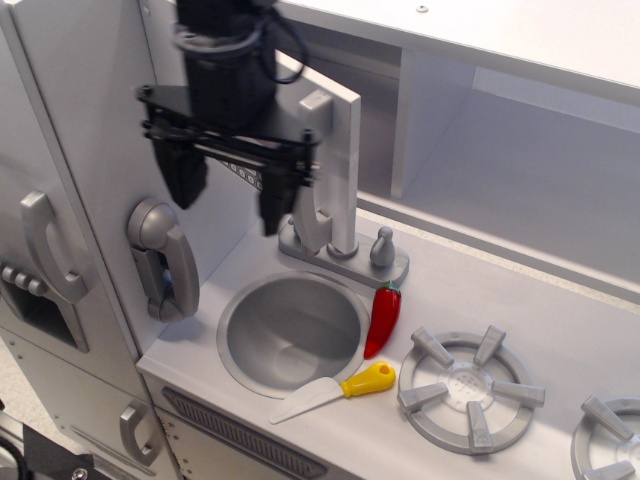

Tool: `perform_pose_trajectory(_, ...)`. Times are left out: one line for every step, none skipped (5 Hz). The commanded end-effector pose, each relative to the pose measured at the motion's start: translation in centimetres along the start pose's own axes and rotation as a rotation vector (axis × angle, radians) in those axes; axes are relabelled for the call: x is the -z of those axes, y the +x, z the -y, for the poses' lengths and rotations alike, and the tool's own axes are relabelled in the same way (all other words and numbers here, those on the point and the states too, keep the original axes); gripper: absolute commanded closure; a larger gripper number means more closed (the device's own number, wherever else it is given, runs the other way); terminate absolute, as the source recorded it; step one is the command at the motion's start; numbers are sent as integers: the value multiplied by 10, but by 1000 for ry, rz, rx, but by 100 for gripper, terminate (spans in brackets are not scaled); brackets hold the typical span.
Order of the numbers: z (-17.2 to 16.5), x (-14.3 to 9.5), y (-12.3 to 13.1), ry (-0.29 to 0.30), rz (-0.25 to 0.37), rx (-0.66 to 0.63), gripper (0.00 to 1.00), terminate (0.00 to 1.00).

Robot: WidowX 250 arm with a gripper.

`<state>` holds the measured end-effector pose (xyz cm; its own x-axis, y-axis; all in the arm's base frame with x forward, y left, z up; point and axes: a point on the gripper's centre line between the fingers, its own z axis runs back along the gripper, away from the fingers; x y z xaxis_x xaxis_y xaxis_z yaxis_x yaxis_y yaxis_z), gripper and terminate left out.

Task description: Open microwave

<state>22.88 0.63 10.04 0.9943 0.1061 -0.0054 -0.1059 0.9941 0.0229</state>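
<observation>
— Microwave, light-grey plastic box: where is it?
— Up over the sink; its door stands out. Light, stiff. I'd grab the handle. My black gripper hangs wide apart, empty.

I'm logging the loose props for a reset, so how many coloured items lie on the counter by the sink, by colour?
Red: 1, the chilli pepper
Yellow-handled: 1, the toy knife
Total: 2
</observation>
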Motion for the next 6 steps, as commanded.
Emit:
perform_pose_trajectory(64, -14, 27, -77, -42, 18, 0, 0)
perform_pose_trajectory(89, -16, 39, -141, 20, 52, 0, 0)
perform_pose_trajectory(93, -33, 59, -187, 57, 26, 0, 0)
perform_pose_trajectory(87, -57, 86, -217, 102, -56, 0, 0)
perform_pose_trajectory(73, -62, 102, -188, 136, -119, 0, 0)
perform_pose_trajectory(50, -48, 111, -115, 176, -147, 0, 0)
